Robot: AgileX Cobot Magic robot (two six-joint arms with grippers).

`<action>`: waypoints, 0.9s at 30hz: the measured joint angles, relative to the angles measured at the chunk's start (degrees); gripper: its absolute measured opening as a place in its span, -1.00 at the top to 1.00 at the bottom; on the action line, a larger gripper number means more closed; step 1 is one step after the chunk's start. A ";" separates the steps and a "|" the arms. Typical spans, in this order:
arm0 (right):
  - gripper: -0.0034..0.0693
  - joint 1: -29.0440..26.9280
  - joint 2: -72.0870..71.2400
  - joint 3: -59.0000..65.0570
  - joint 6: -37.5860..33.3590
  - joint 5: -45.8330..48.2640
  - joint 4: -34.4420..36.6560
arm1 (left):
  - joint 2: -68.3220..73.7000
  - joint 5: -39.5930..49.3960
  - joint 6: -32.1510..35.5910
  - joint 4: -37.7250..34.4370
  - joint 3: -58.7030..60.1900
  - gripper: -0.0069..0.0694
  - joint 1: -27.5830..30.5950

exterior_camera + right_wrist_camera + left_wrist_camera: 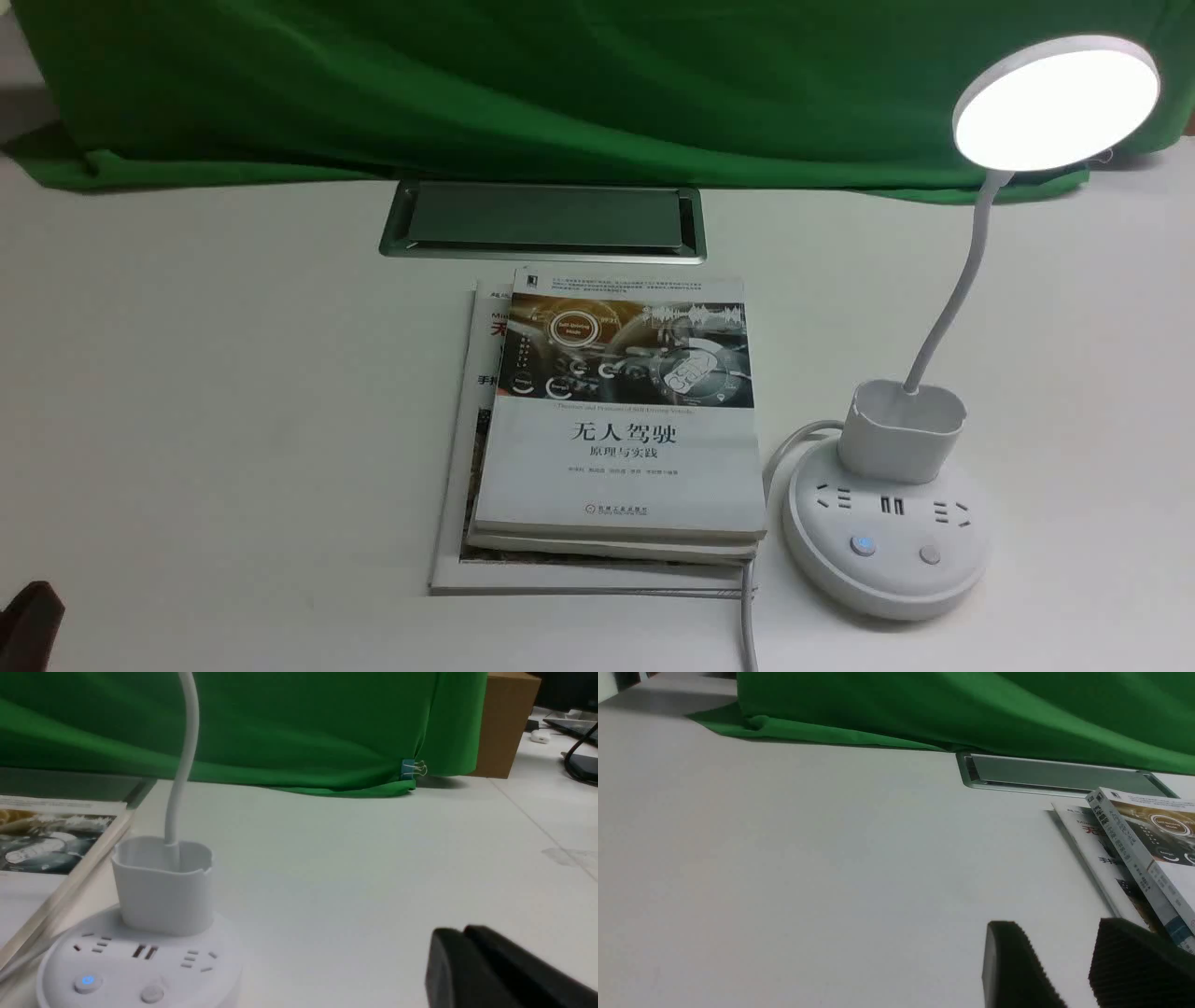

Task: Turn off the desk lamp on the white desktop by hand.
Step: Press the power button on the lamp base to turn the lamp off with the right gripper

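The desk lamp stands at the right of the white desktop. Its disc head is lit, and the left button on its round base glows blue beside a plain right button. The base also shows in the right wrist view. My right gripper is shut and empty, low over the desktop, apart from the base; it is out of the front view. My left gripper is open and empty over bare desktop beside the books; only a dark tip shows in the front view.
A stack of books lies left of the lamp base. A silver cable hatch sits behind them. The lamp's white cord runs toward the front edge. Green cloth covers the back. A brown box stands beyond the cloth.
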 joint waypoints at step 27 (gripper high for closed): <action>0.82 0.00 0.00 0.00 4.47 -2.59 2.65 | 0.00 0.00 0.00 0.00 0.00 0.20 0.00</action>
